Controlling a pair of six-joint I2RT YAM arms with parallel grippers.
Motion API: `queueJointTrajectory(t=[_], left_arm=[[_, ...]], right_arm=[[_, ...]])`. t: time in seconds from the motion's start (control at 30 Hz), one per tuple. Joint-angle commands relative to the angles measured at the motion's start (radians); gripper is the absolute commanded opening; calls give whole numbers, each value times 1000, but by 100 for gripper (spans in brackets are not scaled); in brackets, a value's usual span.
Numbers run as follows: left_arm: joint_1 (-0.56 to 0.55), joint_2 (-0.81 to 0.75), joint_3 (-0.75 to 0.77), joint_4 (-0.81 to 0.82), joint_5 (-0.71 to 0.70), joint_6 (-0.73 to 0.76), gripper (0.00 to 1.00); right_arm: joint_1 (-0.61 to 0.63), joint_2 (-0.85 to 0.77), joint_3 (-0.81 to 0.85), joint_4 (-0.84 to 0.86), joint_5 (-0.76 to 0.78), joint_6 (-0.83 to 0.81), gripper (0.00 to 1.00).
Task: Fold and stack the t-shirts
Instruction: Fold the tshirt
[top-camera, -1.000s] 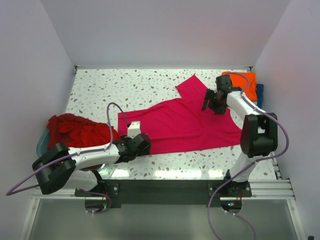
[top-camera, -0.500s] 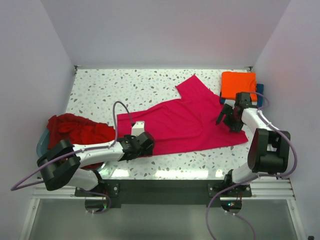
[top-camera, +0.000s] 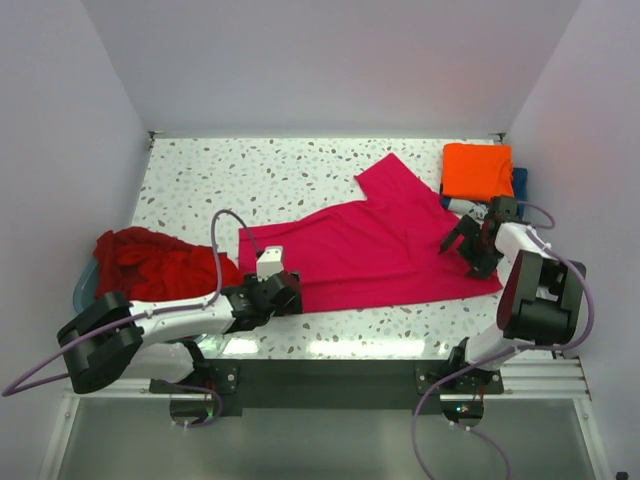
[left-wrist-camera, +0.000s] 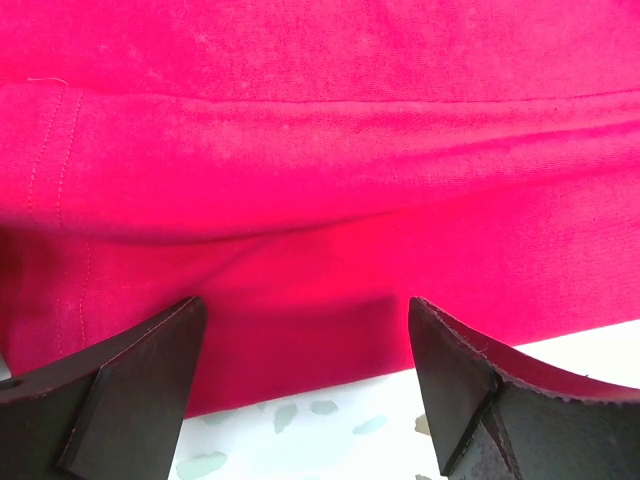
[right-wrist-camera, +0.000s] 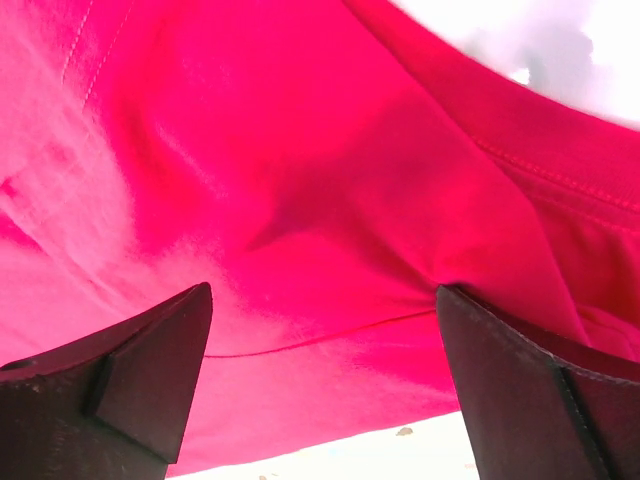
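**Magenta t-shirt lies flat, long axis across the table**

Magenta t-shirt is spread on the speckled white table. From above, its length runs left to right, and one pointed flap reaches toward the far wall. The left gripper sits at its near left edge and the right gripper over its right end. A folded orange t-shirt lies in the far right corner on a navy one. Dark red t-shirts are heaped in a pale blue tub at the left. Plain pale walls close three sides.

The left wrist view shows dark fingers spread wide, nothing between them, just above the shirt's near edge.

The right wrist view also shows fingers wide apart and empty, over wrinkled magenta cloth.
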Motion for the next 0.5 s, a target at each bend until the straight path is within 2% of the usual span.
queueJointTrajectory(t=[0.0,0.2,0.47], left_arm=[[-26,-3,-62,-46,76,-58,87],[-85,-36,-99,-59,73,-111,87],[-231,-40,-93,-128,35,-220,87]], right_arm=[[-40,-60,-78,-46,82,34,99],[-81,-190,-164,-87,117,100,99],[-126,-422,-244,-193,191,172,99]])
